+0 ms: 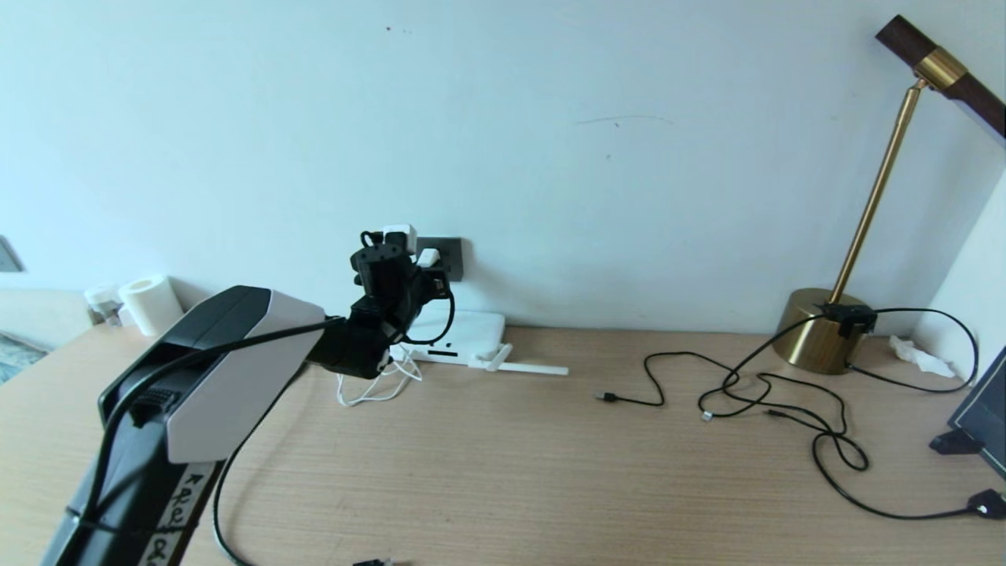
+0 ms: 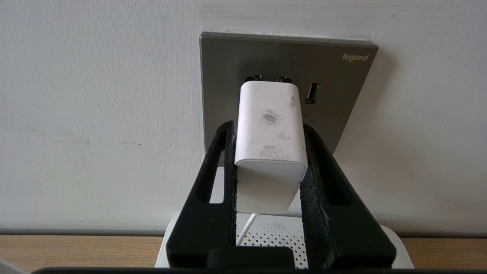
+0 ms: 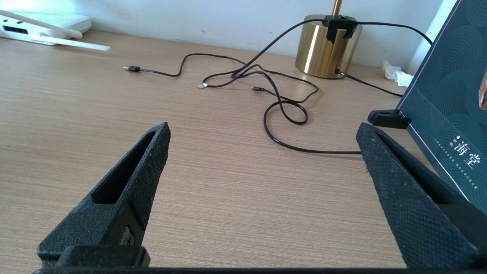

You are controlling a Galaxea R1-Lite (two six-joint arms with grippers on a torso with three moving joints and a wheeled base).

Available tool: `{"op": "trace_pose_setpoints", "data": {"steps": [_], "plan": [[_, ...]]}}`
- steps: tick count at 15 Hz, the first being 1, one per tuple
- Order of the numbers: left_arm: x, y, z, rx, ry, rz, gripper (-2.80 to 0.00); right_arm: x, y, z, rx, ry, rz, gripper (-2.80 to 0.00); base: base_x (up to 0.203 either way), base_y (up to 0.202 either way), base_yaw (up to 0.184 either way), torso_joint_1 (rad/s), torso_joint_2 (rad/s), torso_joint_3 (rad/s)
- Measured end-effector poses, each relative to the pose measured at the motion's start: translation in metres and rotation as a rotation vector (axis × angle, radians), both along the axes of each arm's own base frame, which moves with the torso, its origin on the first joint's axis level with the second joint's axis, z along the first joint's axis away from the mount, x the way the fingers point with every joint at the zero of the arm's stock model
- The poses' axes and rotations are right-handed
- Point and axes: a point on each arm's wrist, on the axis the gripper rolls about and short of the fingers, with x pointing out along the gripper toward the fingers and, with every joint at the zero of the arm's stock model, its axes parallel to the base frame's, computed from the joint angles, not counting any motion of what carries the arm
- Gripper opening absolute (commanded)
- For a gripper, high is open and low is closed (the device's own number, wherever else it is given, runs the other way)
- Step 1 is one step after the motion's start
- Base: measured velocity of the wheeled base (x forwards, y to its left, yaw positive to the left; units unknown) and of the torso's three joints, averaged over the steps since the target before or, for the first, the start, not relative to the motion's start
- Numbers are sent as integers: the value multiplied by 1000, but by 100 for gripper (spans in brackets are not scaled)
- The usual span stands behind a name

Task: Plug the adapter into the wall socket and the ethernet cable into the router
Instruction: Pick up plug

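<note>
My left gripper (image 2: 269, 125) is shut on the white adapter (image 2: 270, 129), one finger on each side. The adapter's front end is up against the dark grey wall socket (image 2: 228, 76), just below two pin holes; its prongs are hidden. Its thin white cord (image 2: 245, 228) drops toward the white router (image 2: 274, 236) lying under it. In the head view the left gripper (image 1: 424, 263) is at the socket (image 1: 452, 251), above the router (image 1: 464, 330). A thick black cable (image 1: 220, 487) runs to a plug tip (image 1: 376, 562) at the table's near edge, probably the ethernet cable. My right gripper (image 3: 263, 128) hangs open over bare table.
A brass lamp (image 1: 817, 338) stands at the back right with thin black cords (image 1: 786, 393) sprawled in front of it. A dark green box (image 3: 449, 114) leans at the far right beside a crumpled tissue (image 1: 916, 354). A white roll (image 1: 149, 303) sits at the back left.
</note>
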Motion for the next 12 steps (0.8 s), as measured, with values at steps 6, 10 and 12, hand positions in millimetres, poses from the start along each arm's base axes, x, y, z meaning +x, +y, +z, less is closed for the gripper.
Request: {"op": "trace_pose_setpoints", "data": {"steps": [6,10,12], "plan": [[-2,0,6,6,21,-4,-280,0,0,0,0,0,0,0,0,0,0,0,0,0],[-2,0,10,4,14,-4,-280,0,0,0,0,0,0,0,0,0,0,0,0,0],[-3,1,13,4,14,-4,-280,0,0,0,0,0,0,0,0,0,0,0,0,0]]}}
